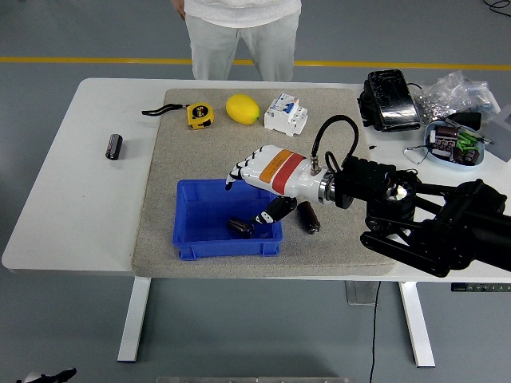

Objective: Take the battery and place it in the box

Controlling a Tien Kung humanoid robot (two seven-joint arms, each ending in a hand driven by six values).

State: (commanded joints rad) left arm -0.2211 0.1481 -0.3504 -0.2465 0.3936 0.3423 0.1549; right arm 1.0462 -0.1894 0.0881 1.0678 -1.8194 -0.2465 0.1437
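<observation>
From the head view, the right hand (254, 177) hangs over the right half of the blue box (227, 230), its fingers (234, 174) spread apart and holding nothing, its thumb (270, 212) bent down near the box's right wall. A dark battery (240, 228) lies inside the box, on the floor near the front right corner, just beside the thumb and clear of the fingers. A second battery (307, 217) lies on the grey mat (160, 167) just outside the box's right wall, under the wrist. A third battery (114, 146) rests on the bare white table (64, 215), left of the mat and well apart from everything else.

The left half of the box is open, and the mat between the box and the far row of things is bare. That row holds a yellow tape measure (200, 115), a lemon (243, 108) and a white breaker (286, 112), close together near the mat's far edge. The box's front wall sits near the mat's front edge, close to the table's near edge. A person (239, 32) stands at the far side. At the far right lie a black device (390, 99) and a dish of parts (453, 144).
</observation>
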